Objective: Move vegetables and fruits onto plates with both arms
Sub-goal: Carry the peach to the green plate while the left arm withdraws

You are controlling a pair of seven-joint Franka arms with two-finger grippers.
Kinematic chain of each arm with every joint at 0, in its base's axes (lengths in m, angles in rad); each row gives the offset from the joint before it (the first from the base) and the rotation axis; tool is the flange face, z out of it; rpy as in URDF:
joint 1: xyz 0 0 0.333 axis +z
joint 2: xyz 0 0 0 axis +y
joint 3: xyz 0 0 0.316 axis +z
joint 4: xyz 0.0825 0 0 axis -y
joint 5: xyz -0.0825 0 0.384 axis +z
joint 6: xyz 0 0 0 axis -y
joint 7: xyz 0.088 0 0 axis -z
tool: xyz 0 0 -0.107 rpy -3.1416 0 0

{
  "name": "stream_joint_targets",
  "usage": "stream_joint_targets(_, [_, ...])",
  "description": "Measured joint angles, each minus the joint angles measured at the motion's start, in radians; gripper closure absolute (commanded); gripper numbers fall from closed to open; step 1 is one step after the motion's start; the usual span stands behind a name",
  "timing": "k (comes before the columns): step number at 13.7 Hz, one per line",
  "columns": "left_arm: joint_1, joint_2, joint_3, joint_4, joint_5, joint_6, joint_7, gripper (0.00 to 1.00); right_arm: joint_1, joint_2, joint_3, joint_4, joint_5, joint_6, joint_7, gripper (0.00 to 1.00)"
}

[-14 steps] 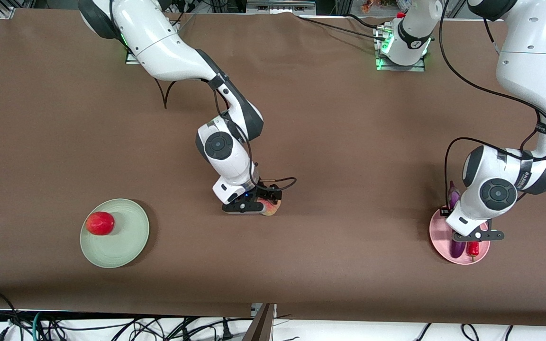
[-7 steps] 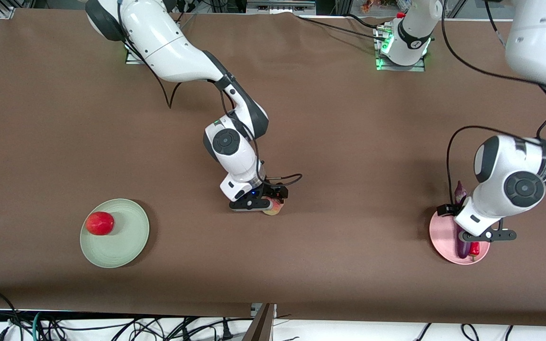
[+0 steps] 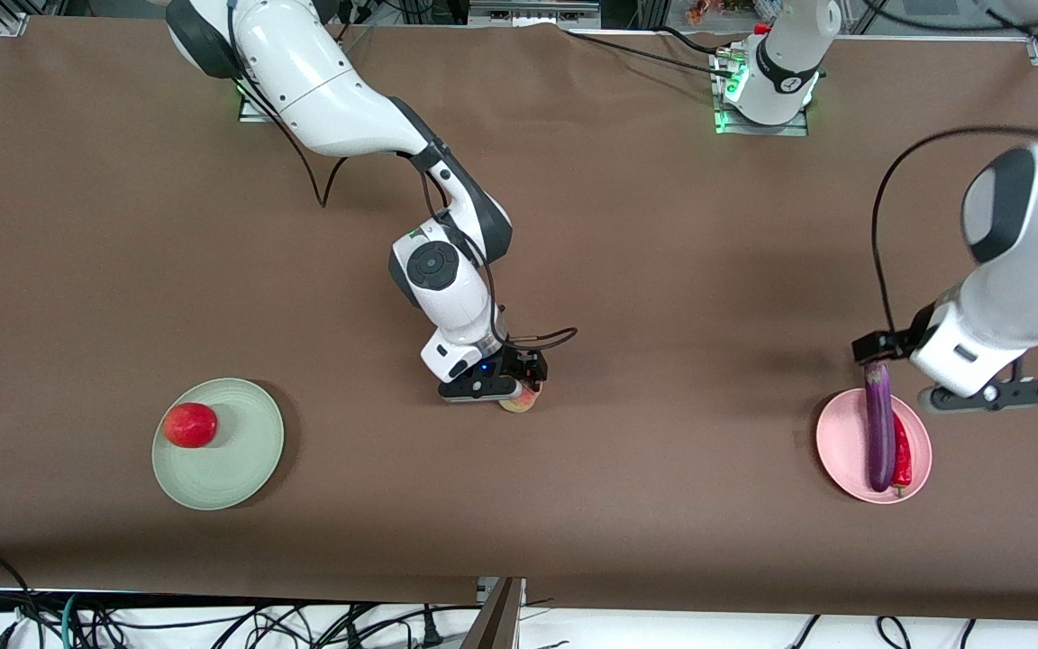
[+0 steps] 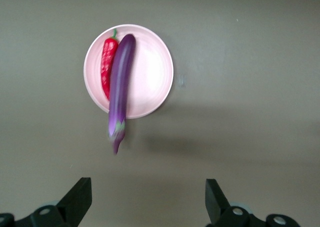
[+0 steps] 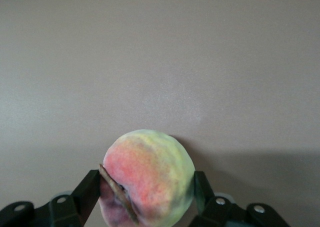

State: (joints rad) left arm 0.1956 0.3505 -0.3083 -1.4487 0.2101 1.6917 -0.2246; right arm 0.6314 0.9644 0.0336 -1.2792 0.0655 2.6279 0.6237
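Mid-table, the right gripper [image 3: 510,394] is clamped on the peach [image 5: 146,179], which sits on the brown table [image 3: 663,270]. Over the pink plate's [image 3: 834,446] rim, the left gripper [image 4: 145,199] hangs spread wide, holding nothing. Eggplant [image 3: 878,433] and chili [image 3: 901,458] lie side by side on that plate; the apple [image 3: 190,425] rests on the green plate [image 3: 244,460].

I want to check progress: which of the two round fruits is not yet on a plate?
The peach, on the bare table between the right gripper's fingers. The red apple already lies on the green plate.
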Motion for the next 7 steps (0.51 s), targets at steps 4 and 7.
stream_joint_targets(4, [-0.002, -0.048, 0.003, 0.115, -0.067, -0.182, 0.102, 0.00, -0.002, -0.006, -0.039, 0.011, -0.006, -0.045, -0.001, 0.76])
stream_joint_targets(7, [-0.072, -0.127, 0.139, 0.070, -0.177, -0.196, 0.196, 0.00, -0.049, -0.048, -0.083, 0.047, -0.008, -0.216, -0.075, 0.76])
